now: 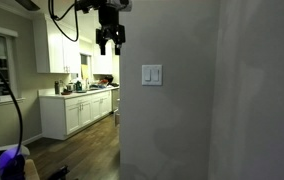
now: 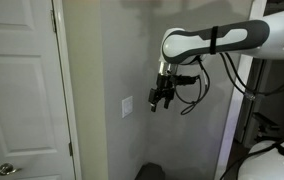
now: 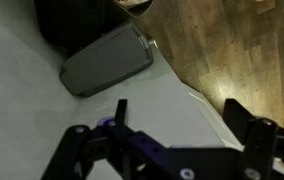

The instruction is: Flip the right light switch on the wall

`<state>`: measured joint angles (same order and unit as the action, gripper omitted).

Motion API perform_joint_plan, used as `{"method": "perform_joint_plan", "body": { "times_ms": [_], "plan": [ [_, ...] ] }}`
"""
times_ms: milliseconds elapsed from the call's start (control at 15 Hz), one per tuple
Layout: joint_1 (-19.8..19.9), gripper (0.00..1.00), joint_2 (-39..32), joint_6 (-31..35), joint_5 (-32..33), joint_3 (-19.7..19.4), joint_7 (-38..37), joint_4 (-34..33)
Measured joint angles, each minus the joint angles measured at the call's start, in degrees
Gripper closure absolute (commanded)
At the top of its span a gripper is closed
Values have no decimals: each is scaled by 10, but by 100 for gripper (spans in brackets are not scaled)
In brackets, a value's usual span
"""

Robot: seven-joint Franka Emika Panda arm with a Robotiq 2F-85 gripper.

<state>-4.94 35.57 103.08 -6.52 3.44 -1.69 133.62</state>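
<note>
Gripper (image 1: 109, 47) hung released, upper middle, just off the wall (image 1: 187, 120).
Right switch (image 1: 157, 74) sat mid-frame; its rocker position was unreadable.

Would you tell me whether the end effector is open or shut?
Open: in the wrist view the end effector shows its two fingers spread well apart, gripping nothing.

On the flat grey-beige wall (image 1: 182, 120) sits the white rocker right light switch (image 1: 157, 74); the black two-finger gripper (image 1: 107, 47) hangs upper left, apart; white kitchen cabinets (image 1: 77, 112) stand far left.
</note>
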Motion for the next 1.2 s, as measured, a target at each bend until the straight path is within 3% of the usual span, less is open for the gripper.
{"method": "perform_joint_plan", "body": {
  "times_ms": [333, 667, 1200],
  "plan": [
    [-2, 66, -81, 32, 13, 15, 7, -56],
    [-3, 98, -163, 113, 36, 18, 7, -95],
    [0, 100, -218, 289, 38, 9, 8, -87]
  ]
}}
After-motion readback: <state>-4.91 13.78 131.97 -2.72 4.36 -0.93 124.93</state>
